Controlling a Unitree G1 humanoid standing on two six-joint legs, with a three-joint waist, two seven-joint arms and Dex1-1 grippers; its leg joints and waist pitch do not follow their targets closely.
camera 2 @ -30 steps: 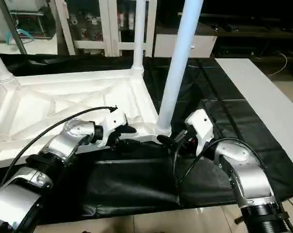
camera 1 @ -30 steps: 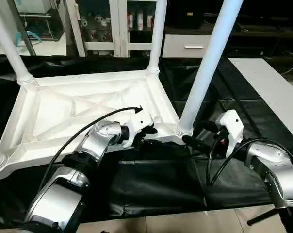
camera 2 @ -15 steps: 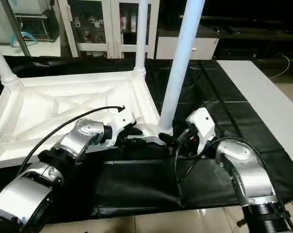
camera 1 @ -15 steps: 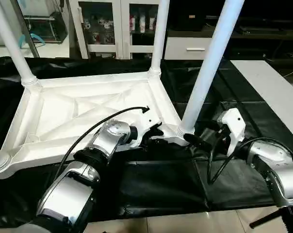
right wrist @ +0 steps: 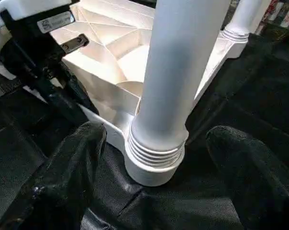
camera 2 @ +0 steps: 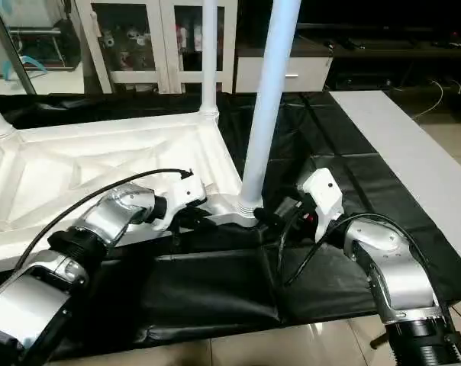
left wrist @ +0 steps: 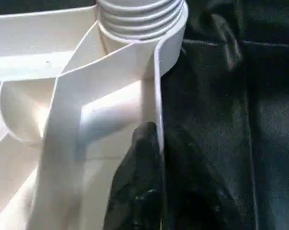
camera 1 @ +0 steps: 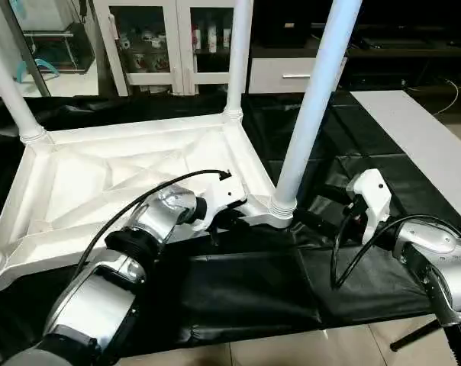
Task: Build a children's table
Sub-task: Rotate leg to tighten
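The children's table (camera 1: 131, 179) lies upside down on a black sheet (camera 1: 253, 282), with its ribbed underside facing up. Its legs stand straight up from the corner sockets. The near leg (camera 1: 311, 114) is the one that matters now. It rises tall and upright, and its ridged foot sits in the socket at the corner closest to the robot.

The right claw (right wrist: 151, 179) is nearer to this leg. It is open wide, with one black finger (right wrist: 63, 177) on each side of the leg's base, close but not touching. The leg stands right between them, so I think a squeeze or a push would meet it straight on.

The left claw (left wrist: 156, 184) sits just beside that same corner. It is pinched shut on the thin white rim (left wrist: 159, 103) of the table, one finger inside and one outside.
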